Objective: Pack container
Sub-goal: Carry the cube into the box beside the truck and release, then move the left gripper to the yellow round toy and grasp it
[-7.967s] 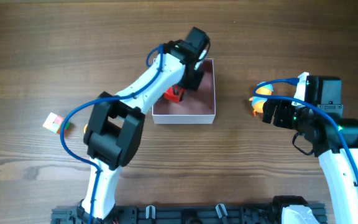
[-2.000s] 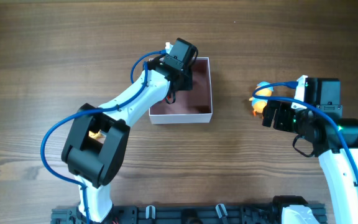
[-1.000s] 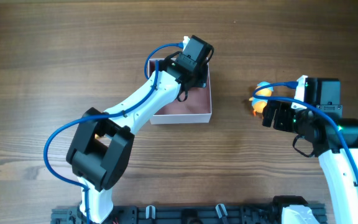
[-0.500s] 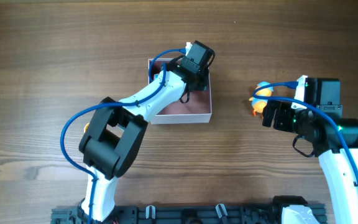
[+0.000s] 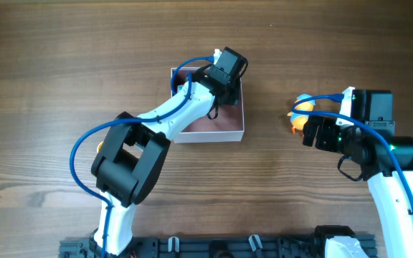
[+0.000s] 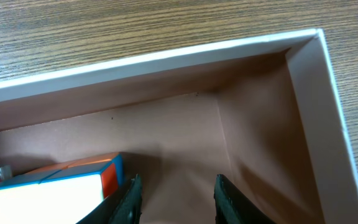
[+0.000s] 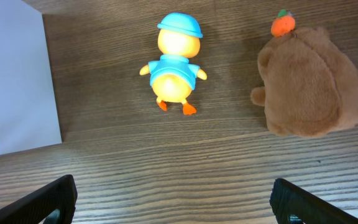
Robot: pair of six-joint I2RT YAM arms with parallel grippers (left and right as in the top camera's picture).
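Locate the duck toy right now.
In the right wrist view the duck toy lies on the table between the container and the brown plush, touching neither; overhead, it sits right of the container.

Left arm [image 5: 165, 118] stretched toward the far centre, left gripper [image 6: 178, 200] angled downward, jaws narrowly parted, empty, right arm [image 5: 396, 190] folded at near right, right gripper [image 7: 176, 202] jaws spread wide, empty
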